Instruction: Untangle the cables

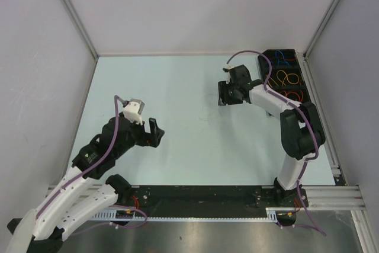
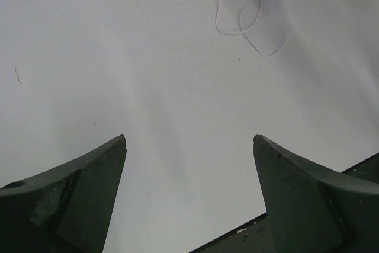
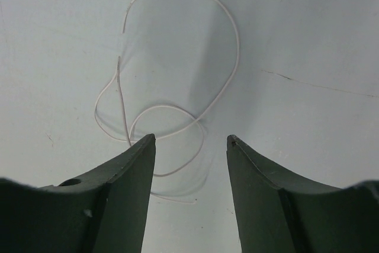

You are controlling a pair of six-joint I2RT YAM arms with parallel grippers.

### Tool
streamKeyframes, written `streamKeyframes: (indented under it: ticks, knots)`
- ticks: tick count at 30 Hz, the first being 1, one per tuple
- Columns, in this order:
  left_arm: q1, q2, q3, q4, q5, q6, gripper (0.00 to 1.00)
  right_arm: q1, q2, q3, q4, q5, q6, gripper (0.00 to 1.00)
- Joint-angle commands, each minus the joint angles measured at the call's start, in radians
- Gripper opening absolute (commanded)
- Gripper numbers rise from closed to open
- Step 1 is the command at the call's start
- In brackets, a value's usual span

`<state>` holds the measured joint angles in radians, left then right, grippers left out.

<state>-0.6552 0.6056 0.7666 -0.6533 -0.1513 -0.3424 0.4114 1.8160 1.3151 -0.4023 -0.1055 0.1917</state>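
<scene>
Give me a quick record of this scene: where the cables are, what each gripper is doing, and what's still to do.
loose cable: one thin white cable, lying in loops that cross over each other on the table
stored cables: blue cable, orange cable and reddish cable in the black tray, far right corner
right gripper: open, above the white cable, holding nothing
left gripper: open, over bare table, holding nothing
to do: white cable not yet gripped

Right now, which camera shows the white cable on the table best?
Right wrist: the white cable lies looped, large, just ahead of the right pincer. Left wrist shows it small near the top edge. Top external: too faint to make out.
</scene>
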Motion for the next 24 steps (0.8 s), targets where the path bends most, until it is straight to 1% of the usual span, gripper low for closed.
streamKeyframes:
  ticks: [1, 4, 10, 13, 18, 24]
  knots:
    - [0.0, -0.006, 0.002, 0.024, 0.01, -0.014, 0.93, 0.02, -0.004, 0.044, -0.004, 0.015, -0.041, 0.56]
    - [0.0, -0.006, 0.002, 0.026, 0.009, -0.014, 0.93, 0.03, -0.024, 0.044, 0.0, 0.058, -0.031, 0.55]
    - [0.002, -0.006, 0.0, 0.024, 0.009, -0.014, 0.93, 0.043, -0.075, 0.044, 0.01, 0.049, -0.041, 0.55]
    - [0.002, -0.006, 0.002, 0.024, 0.007, -0.014, 0.93, 0.043, -0.092, 0.042, -0.001, 0.081, -0.032, 0.55]
    - [0.002, -0.003, 0.0, 0.024, 0.009, -0.012, 0.93, 0.05, -0.112, 0.042, 0.005, 0.018, -0.047, 0.56]
    - [0.003, -0.004, 0.002, 0.024, 0.009, -0.014, 0.93, 0.07, -0.075, 0.039, -0.026, -0.029, -0.064, 0.55]
